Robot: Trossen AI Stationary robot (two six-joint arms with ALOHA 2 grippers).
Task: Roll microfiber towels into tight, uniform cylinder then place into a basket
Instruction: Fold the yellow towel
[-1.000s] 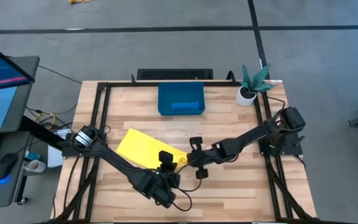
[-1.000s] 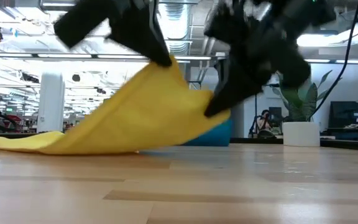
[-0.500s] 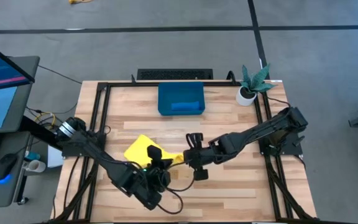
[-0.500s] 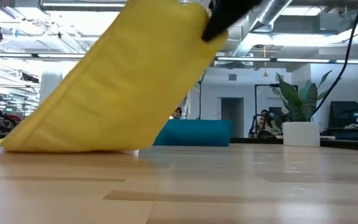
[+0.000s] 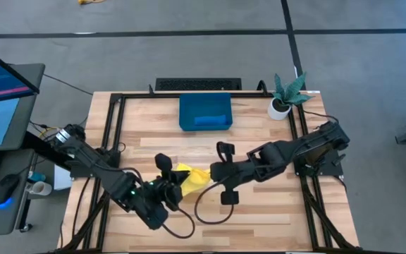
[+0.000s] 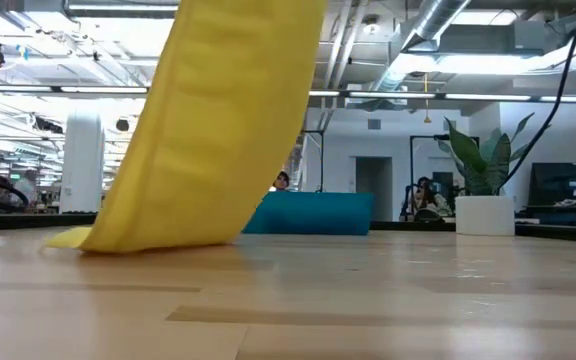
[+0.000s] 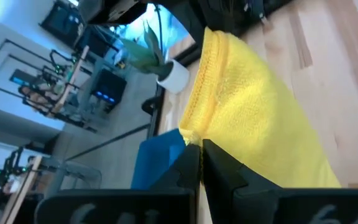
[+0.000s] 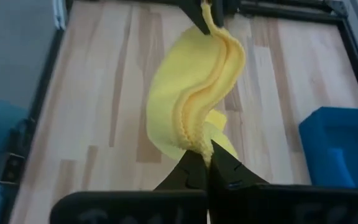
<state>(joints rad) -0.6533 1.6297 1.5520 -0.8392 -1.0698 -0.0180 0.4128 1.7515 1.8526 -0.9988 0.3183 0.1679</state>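
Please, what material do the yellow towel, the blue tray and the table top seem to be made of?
Yellow towel: soft, matte cloth, likely microfiber; it drapes in folds and shows a stitched hem. Blue tray: probably moulded plastic; smooth, even colour, stiff low walls. Table top: wood planks, perhaps butcher block; pale grain and joints show, with a slight sheen.

Two matte black jointed robot arms had thin black cables looping beneath them and angular dark fingers.
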